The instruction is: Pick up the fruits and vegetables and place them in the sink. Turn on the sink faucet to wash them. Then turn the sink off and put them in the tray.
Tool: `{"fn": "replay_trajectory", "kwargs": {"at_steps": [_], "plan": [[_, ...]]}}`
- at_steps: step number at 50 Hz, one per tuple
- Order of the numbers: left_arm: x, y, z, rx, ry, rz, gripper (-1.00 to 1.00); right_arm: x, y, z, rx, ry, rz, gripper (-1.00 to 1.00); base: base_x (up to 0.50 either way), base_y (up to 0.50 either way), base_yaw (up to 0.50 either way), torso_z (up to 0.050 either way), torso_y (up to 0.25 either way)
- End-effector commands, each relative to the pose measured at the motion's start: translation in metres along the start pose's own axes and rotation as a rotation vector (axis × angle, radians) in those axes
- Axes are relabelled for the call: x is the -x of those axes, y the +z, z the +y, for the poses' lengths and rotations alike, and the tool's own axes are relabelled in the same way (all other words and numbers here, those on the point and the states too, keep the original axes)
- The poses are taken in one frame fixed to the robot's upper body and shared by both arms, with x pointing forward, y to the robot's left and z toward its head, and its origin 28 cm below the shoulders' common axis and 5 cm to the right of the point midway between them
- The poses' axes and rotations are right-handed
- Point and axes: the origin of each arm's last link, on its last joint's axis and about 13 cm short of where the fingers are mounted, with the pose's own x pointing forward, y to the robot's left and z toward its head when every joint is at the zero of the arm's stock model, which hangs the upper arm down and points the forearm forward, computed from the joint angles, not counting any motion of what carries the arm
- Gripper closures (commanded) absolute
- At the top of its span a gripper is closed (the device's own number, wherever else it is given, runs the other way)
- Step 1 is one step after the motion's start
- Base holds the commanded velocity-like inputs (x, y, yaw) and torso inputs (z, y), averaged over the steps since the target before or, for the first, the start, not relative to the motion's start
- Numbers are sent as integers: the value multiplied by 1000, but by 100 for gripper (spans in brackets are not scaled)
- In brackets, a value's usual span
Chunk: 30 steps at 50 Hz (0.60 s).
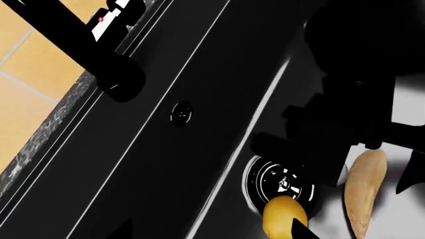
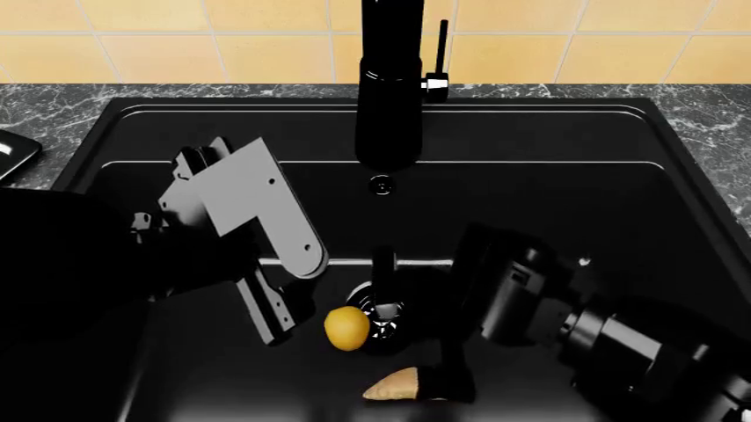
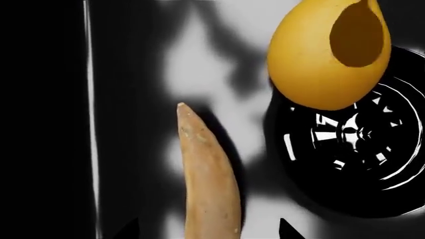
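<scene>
Sink [image 2: 564, 149] fills most of our head view: a deep black basin set in grey marbled counter [image 2: 47, 105], with yellow wall tiles [image 2: 176, 35] behind. We see the faucet [image 2: 390, 88] rising at the back rim, its thin lever [image 2: 442, 48] standing upright beside the spout.

Lemon [image 2: 346, 328] sits on the basin floor, touching the edge of the round drain [image 2: 388, 316]. We note the tan vegetable [image 2: 395, 384] lying just in front of it, near but apart from the lemon. Both are in the sink; only a corner of the tray [image 2: 14, 154] shows, on the counter at far left.

Left gripper [image 2: 276, 303] hangs high above the basin just left of the lemon. We cannot tell from any view how wide its jaws stand, and nothing appears to be in them.

Right gripper [image 2: 452, 378] reaches down beside the tan vegetable. Its wrist view shows two dark fingertips [image 3: 287, 228] either side of the vegetable's thick end with a gap between, so we read the claw as spread apart, gripping nothing.
</scene>
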Motion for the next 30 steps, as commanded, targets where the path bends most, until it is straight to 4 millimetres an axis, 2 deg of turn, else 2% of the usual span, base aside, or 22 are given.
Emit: {"fn": "replay_trajectory", "kwargs": {"at_steps": [1,30], "plan": [[0,0,0,-4,0,-2,-100,-10,-1,0,-7,19,26,-100,0,0,0,0,0],[-1,-2,-1,-6,-4,-4,-100,-34,-4,-6,-31,50,85,-100,0,0,0,0,0]]}}
